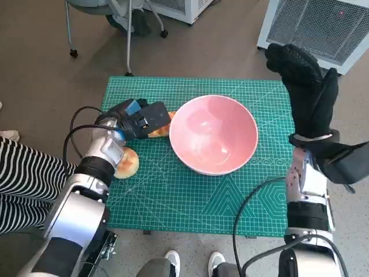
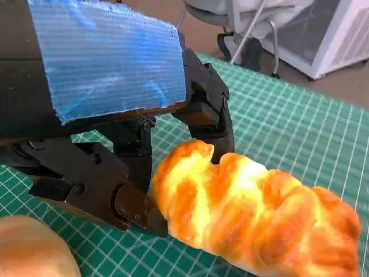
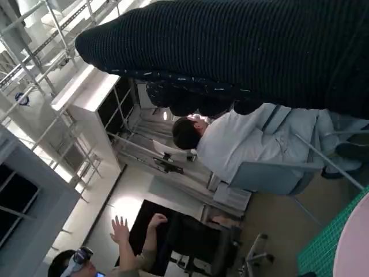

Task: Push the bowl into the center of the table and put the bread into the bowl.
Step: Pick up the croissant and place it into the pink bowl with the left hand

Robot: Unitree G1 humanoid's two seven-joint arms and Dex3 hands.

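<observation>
The pink bowl (image 1: 213, 134) stands empty near the middle of the green cutting mat (image 1: 190, 202). A long golden bread (image 1: 162, 129) lies on the mat just left of the bowl, partly under my left hand (image 1: 138, 118). In the left wrist view the black fingers (image 2: 135, 208) close on either side of the near end of the bread (image 2: 259, 213) and touch it. My right hand (image 1: 302, 81) is raised upright past the table's right edge, above and right of the bowl, holding nothing. Its glove (image 3: 242, 52) fills the top of the right wrist view.
A round bun (image 1: 127, 163) (image 2: 29, 248) lies by my left wrist. A white appliance (image 1: 323, 29) stands at the far right and chair legs (image 1: 115, 23) behind the table. A person's striped leg (image 1: 23, 173) is at left, shoes (image 1: 173, 262) at the front edge.
</observation>
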